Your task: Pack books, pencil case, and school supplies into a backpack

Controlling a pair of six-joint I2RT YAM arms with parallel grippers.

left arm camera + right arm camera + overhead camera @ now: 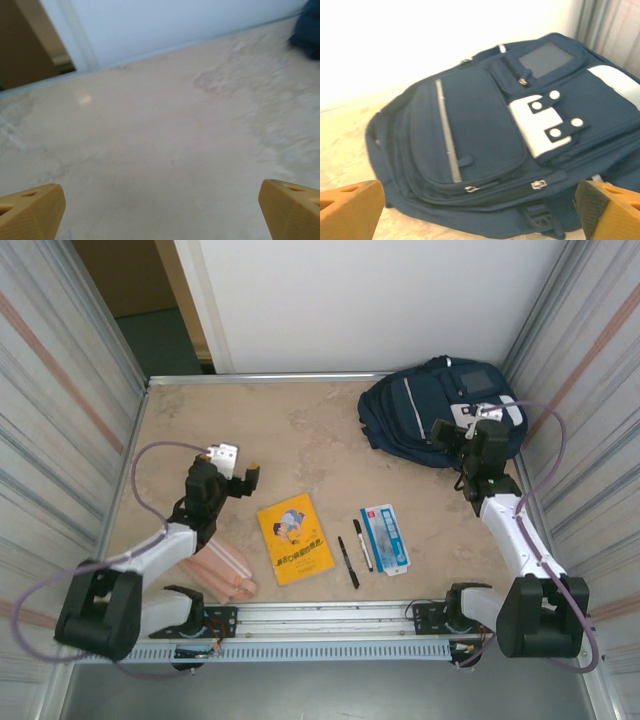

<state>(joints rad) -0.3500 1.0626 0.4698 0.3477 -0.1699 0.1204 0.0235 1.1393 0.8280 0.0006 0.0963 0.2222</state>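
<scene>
The left arm (150,555) and right arm (515,530) pair white link shells with chunky black joint housings, each trailing a looping pale lilac cable (160,446). The left gripper (160,212) and right gripper (480,210) carry ochre wedge fingertips (30,210) with small recesses.

The right arm (510,535) stretches away from its base, and the right pincer (468,425) hangs over the near edge of the backpack (420,400), jaws spread wide. The left arm (165,545) bends forward. The left pincer (236,466) is far left of the backpack, high over the desk (300,430), also spread wide and empty.
</scene>
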